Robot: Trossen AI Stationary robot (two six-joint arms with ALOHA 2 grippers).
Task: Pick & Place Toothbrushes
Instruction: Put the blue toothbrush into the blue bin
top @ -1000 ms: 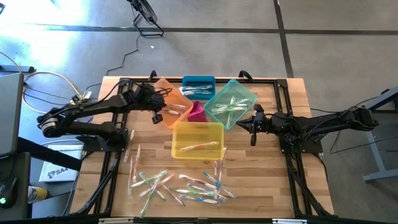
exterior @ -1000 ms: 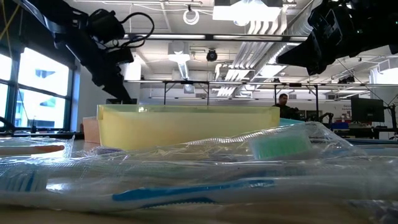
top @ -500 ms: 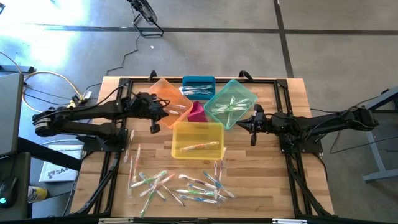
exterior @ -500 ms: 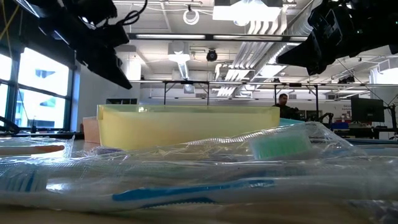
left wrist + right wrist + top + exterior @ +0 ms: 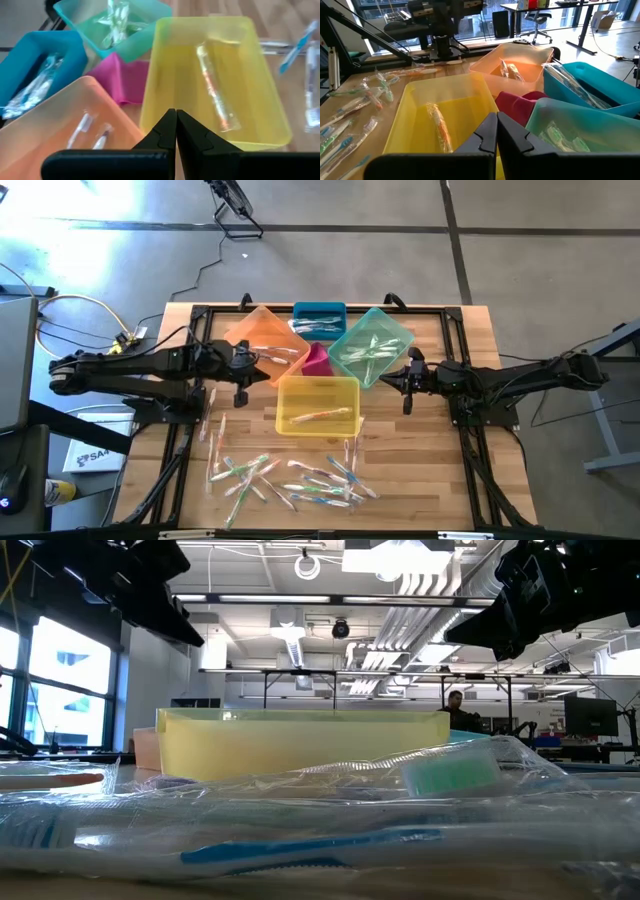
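Note:
Many wrapped toothbrushes (image 5: 290,477) lie loose on the wood near the table's near edge; they fill the low view's foreground (image 5: 320,840). One lies in the yellow bin (image 5: 317,404), seen as an orange-accented brush (image 5: 214,95) (image 5: 440,127). Others lie in the orange bin (image 5: 268,340), the blue bin (image 5: 319,320) and the teal bin (image 5: 371,346). My left gripper (image 5: 258,368) (image 5: 175,113) is shut and empty, above the orange bin's near side, pointing at the yellow bin. My right gripper (image 5: 388,379) (image 5: 496,116) is shut and empty, beside the teal bin's right side.
A small magenta bin (image 5: 317,360) sits wedged between the orange, teal and yellow bins. A black frame (image 5: 470,470) runs round the tabletop. Bare wood shows right of the yellow bin (image 5: 420,450). A person stands far off in the room behind (image 5: 456,705).
My left gripper has drawn back from above the orange bin toward the table's left and near side, uncovering more of that bin; in the low view the arm has gone up and left. The right arm and all toothbrushes have kept still.

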